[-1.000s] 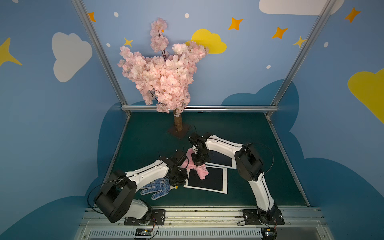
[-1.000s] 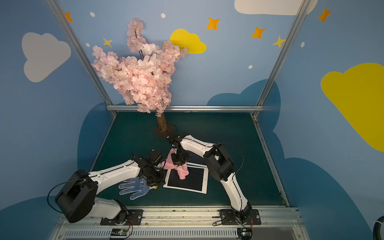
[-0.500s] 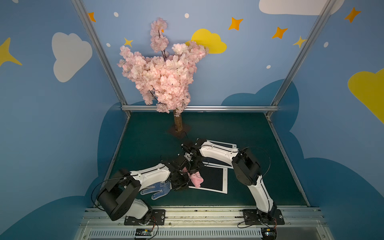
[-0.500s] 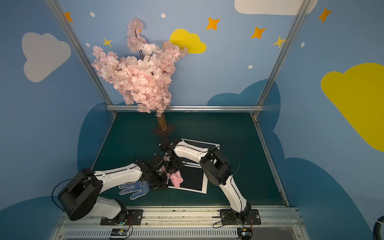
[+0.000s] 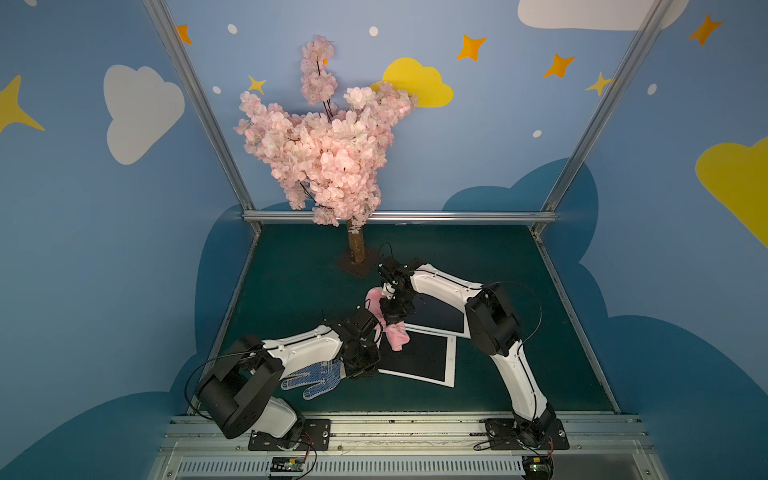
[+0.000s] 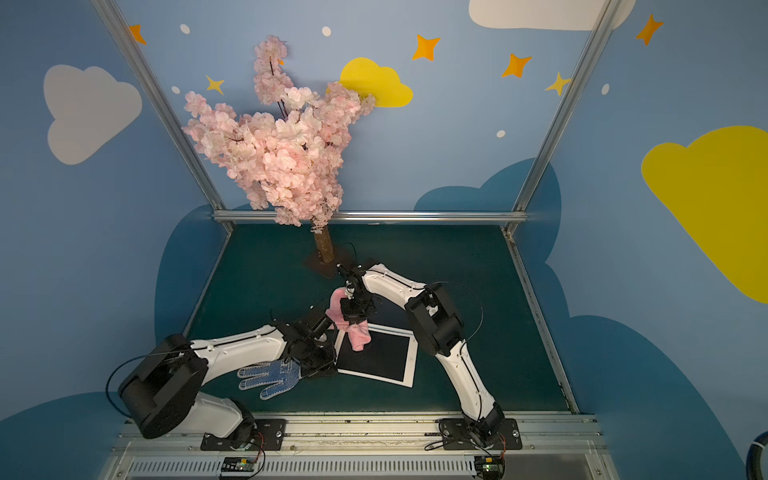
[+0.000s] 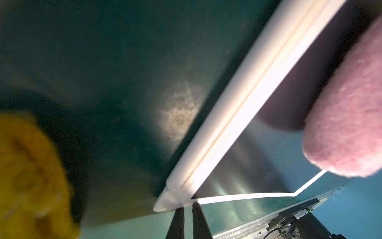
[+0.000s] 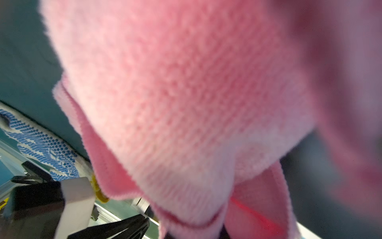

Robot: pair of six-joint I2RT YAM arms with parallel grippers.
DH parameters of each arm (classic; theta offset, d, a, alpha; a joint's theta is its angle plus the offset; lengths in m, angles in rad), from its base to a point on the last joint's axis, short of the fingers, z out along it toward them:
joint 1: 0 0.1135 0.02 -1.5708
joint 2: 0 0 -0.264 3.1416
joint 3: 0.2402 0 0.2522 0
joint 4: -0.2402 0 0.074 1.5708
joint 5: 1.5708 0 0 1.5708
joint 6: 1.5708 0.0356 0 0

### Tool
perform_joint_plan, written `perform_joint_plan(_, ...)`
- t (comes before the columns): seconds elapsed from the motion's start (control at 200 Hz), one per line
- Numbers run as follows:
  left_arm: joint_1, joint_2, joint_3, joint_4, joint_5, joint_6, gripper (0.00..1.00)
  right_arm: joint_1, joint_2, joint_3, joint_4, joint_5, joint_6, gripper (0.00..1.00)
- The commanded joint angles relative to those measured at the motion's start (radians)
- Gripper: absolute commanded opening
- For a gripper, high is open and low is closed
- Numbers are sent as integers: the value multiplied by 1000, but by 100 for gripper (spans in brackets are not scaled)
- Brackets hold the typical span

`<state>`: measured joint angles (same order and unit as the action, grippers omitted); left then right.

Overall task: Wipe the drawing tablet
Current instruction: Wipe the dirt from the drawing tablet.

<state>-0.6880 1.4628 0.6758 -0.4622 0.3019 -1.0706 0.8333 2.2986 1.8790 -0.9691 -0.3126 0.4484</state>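
- Top views, both: drawing tablet (image 5: 428, 361) flat on the green mat (image 5: 299, 291), white frame around a dark screen, between the two arms and toward the near edge.
- Above the tablet's far-left corner, right gripper (image 5: 392, 321) clamped on a pink cloth (image 5: 397, 337) — one bunch above the fingers, a loose tail hanging down over the screen; contact with the glass not clear from up here.
- Right wrist view: almost nothing but pink cloth (image 8: 186, 103), close and blurred, hiding the fingers.
- Low at the tablet's near-left corner, left gripper (image 5: 369, 371).
- Left wrist view: fingers (image 7: 177, 223) narrow, nearly together, tips right against the white corner of the frame; pinching the rim or only touching it — cannot tell.
- Same view: rounded end of the cloth (image 7: 341, 124) over the screen, dark shadow beneath it.
- On the mat just left of the tablet, glove (image 5: 316, 379), white with blue dots, partly under the left arm.
- At the back of the mat, blossom tree (image 5: 328, 153), upright, well apart from the tablet.
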Motion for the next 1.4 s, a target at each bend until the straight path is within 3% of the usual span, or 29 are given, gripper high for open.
perform_joint_plan(0.0,5,-36,36,-39,-97,-2,12,88,5,-43,-9,1,-6,0)
perform_joint_plan(0.185,28,-86,64,-106,-182,31,14,100,-37,-129,32,5,24,0)
perform_joint_plan(0.305,57,-36,62,-77,-170,67,14,76,-42,-125,29,6,16,0)
perform_joint_plan(0.641,15,112,117,-89,-179,126,13,46,-34,-99,16,15,32,0)
perform_joint_plan(0.916,0,117,118,-112,-193,126,13,124,-7,-63,24,-37,55,0)
perform_joint_plan(1.246,-10,127,114,-116,-193,117,13,-37,79,83,-14,-14,60,0)
perform_joint_plan(1.397,-12,127,115,-117,-193,117,13,-6,61,58,-17,-24,36,0)
